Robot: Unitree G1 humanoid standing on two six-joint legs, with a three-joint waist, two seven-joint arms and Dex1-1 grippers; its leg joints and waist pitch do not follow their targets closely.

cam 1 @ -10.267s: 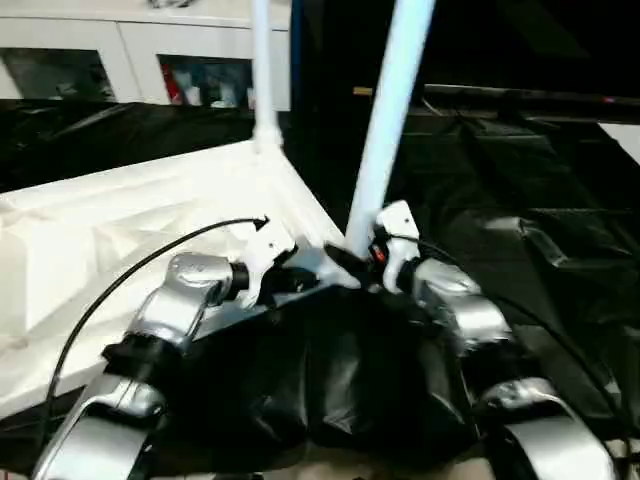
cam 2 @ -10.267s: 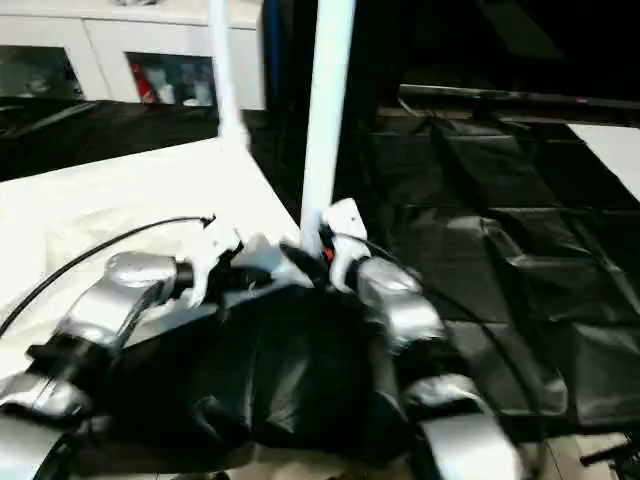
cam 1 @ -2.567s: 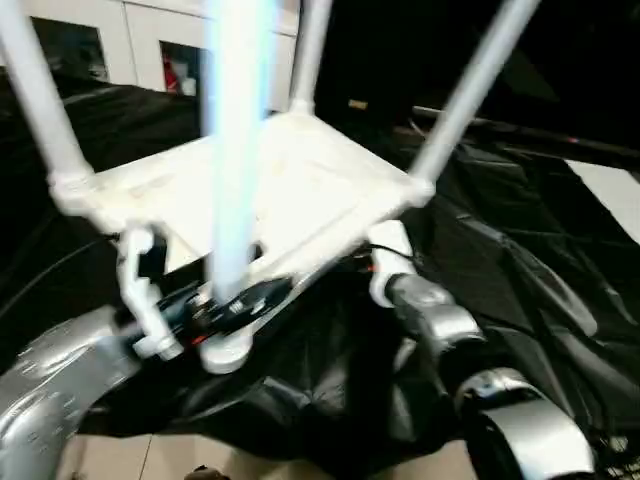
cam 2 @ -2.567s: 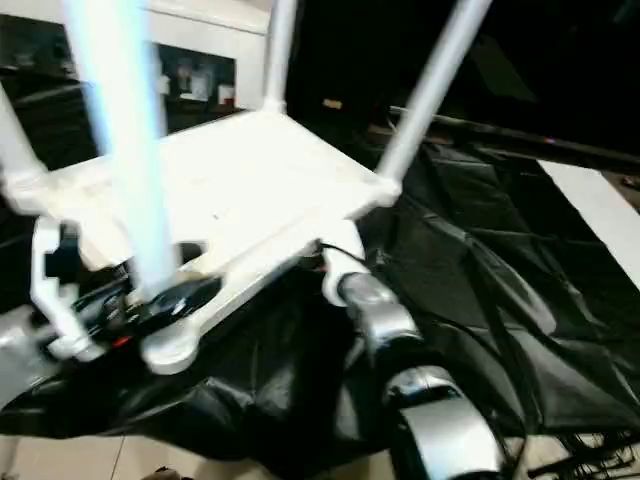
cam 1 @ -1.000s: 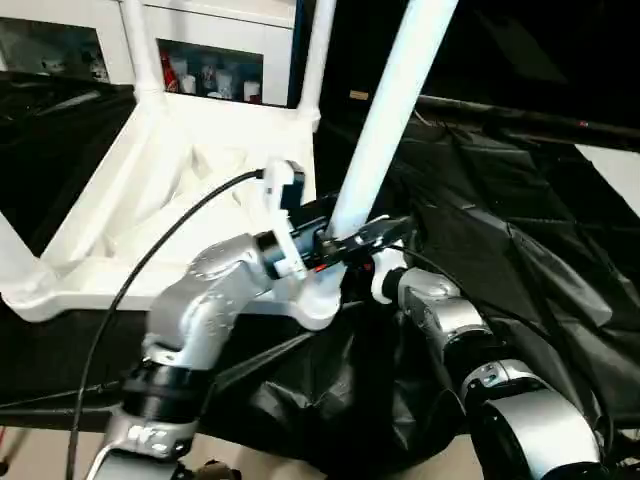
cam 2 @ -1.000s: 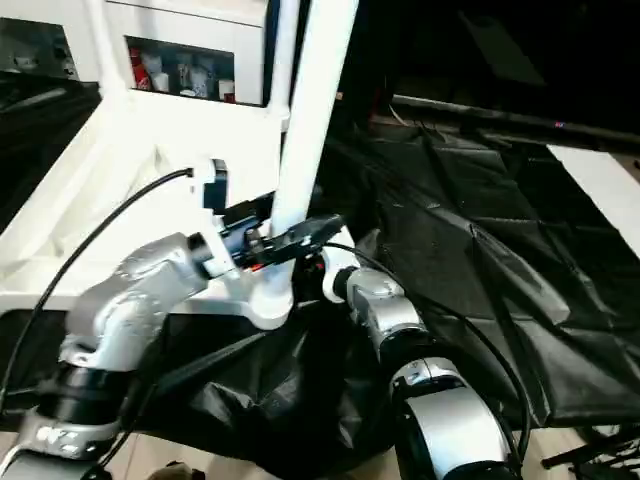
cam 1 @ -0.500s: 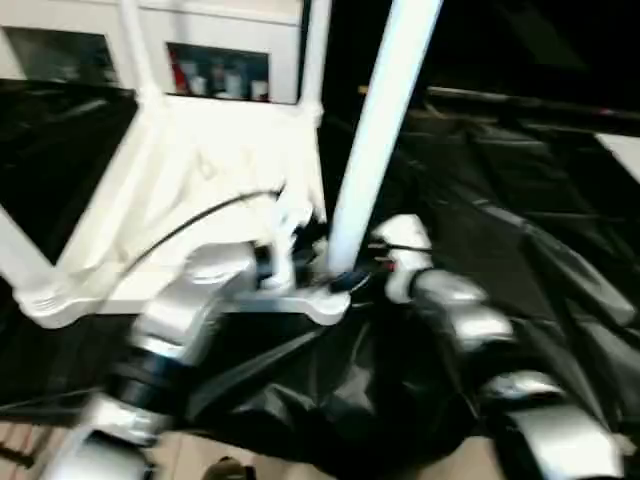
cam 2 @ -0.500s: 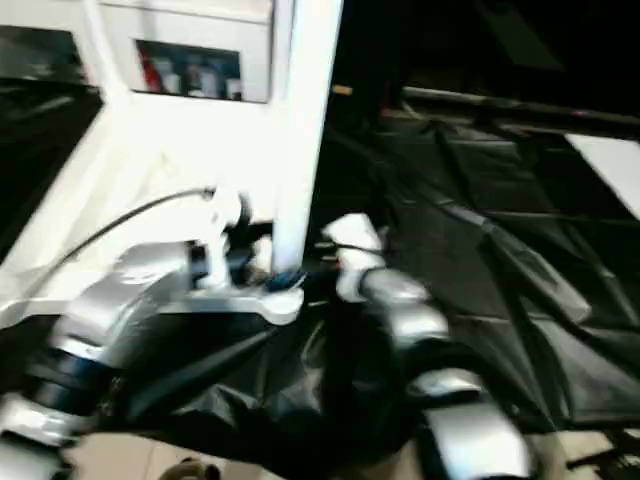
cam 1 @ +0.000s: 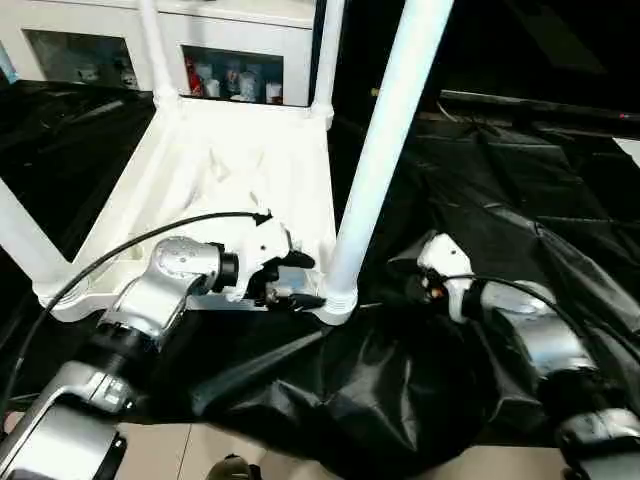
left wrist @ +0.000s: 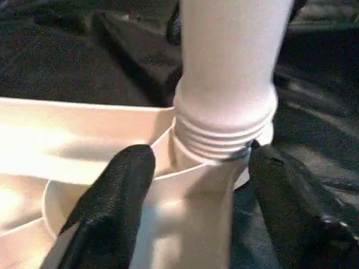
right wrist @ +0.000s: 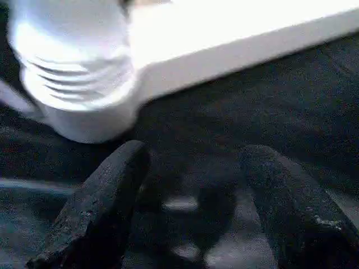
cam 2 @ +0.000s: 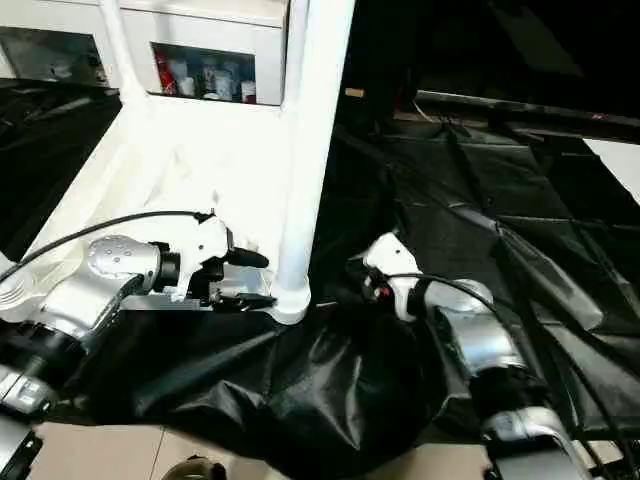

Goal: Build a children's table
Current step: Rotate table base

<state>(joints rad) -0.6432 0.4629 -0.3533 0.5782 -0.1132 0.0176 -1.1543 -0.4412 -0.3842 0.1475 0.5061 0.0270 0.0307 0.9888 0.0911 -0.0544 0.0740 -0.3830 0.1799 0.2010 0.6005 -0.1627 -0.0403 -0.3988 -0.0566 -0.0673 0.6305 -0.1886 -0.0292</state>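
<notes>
The tabletop lies upside down on black sheeting, occupying the left and centre of the left eye view, ribbed underside facing up. Four legs stand in its corner sockets. The nearest leg rises from the near-right corner socket at centre frame and leaves the frame at the top. Two further legs stand at the far corners, in the upper part of the frame, and a fourth leg stands at the left edge.

The left gripper is positioned at the near-right corner socket, at centre frame. Its fingers are spread and straddle the socket just below the threaded collar of the leg; contact cannot be confirmed.

The right gripper is right of centre, near the same socket but apart from it. Its fingers are spread with nothing between them, over the black sheeting.

A white glass-door cabinet stands along the top of the frame behind the tabletop.
</notes>
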